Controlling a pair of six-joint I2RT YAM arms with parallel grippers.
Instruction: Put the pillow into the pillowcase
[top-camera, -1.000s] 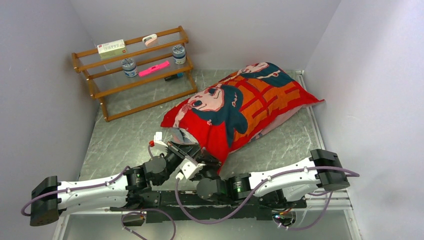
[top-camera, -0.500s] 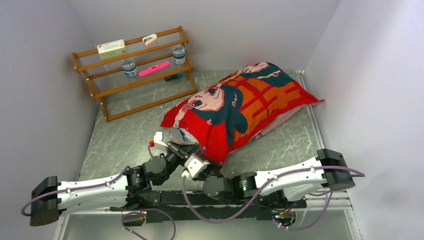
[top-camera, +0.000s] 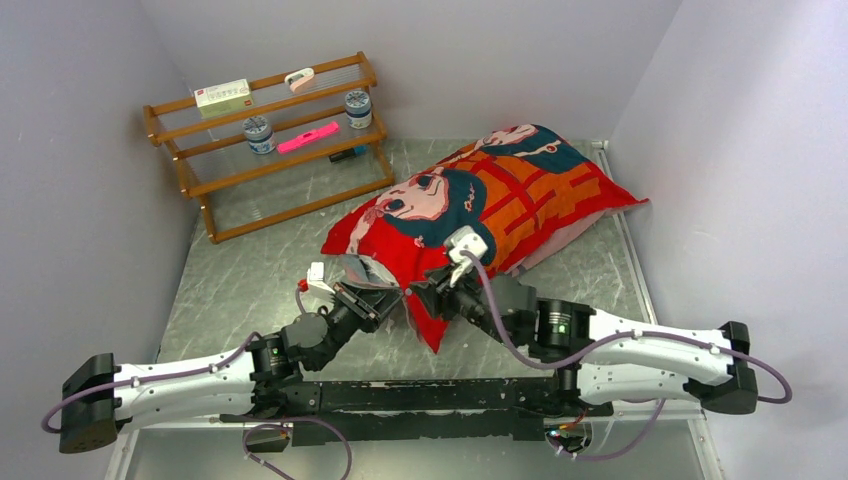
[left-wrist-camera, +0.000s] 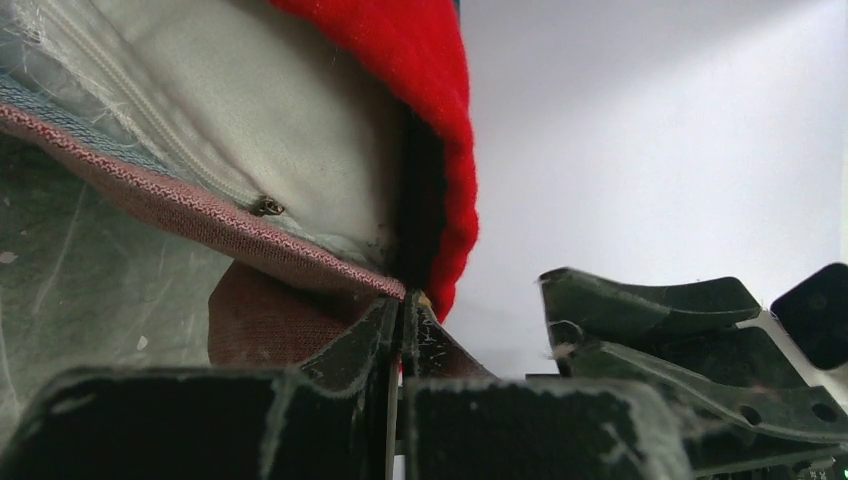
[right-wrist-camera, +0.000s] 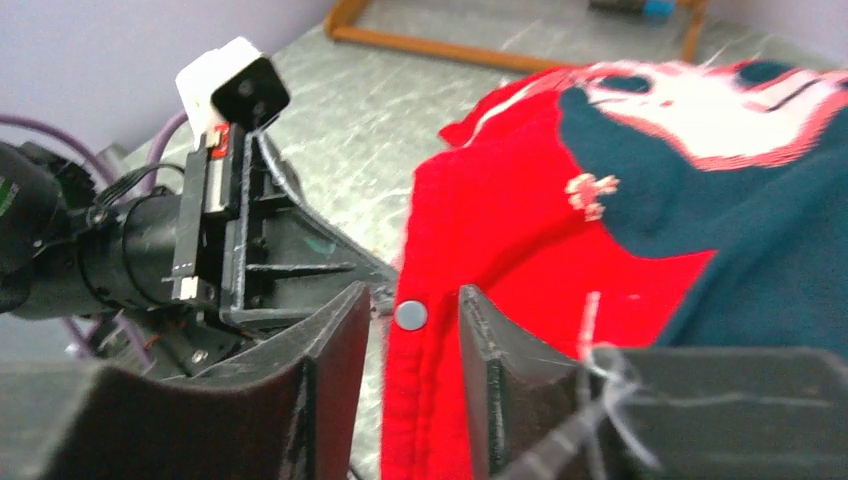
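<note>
The red pillowcase (top-camera: 500, 200) with cartoon faces lies plump across the table's middle. The white pillow (left-wrist-camera: 280, 120) sits inside it, and its zipped seam shows at the open mouth in the left wrist view. My left gripper (top-camera: 375, 298) is shut on the pillowcase's lower hem (left-wrist-camera: 200, 225) at that mouth, jaws pressed together (left-wrist-camera: 402, 312). My right gripper (right-wrist-camera: 415, 300) is open, its fingers astride the red upper hem beside a grey snap button (right-wrist-camera: 410, 316), right next to the left gripper (right-wrist-camera: 250, 260).
A wooden rack (top-camera: 270, 140) with jars, a pink item and a small box stands at the back left. Walls close in on both sides. The pillowcase's far corner reaches the right table edge (top-camera: 625, 205).
The right arm has risen a little and shifted slightly at the pillowcase's open mouth. Its gripper now sits over the upper hem. The left gripper has held still.
</note>
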